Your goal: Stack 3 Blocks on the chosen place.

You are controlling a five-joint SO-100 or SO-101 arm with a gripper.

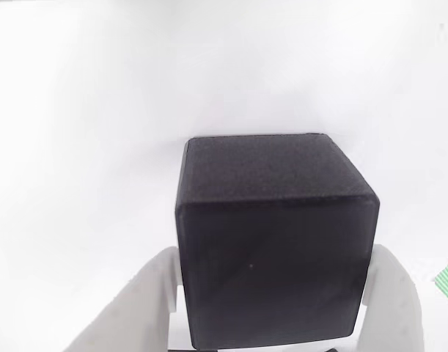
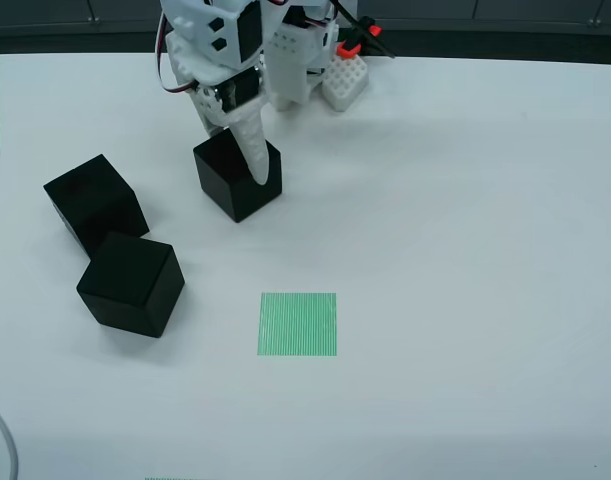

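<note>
White table (image 2: 465, 250) carries everything. The robot arm (image 2: 255, 50) leans down from the top edge in the overhead view. Its gripper (image 2: 237, 150) is clenched on one black block (image 2: 230, 185), fingers (image 1: 143, 308) on both sides of it in the wrist view. Two other blocks touch each other at left: upper one (image 2: 93, 200) & lower one (image 2: 132, 283). Green striped square (image 2: 298, 324) lies bare, below the held block, apart from all blocks.
</note>
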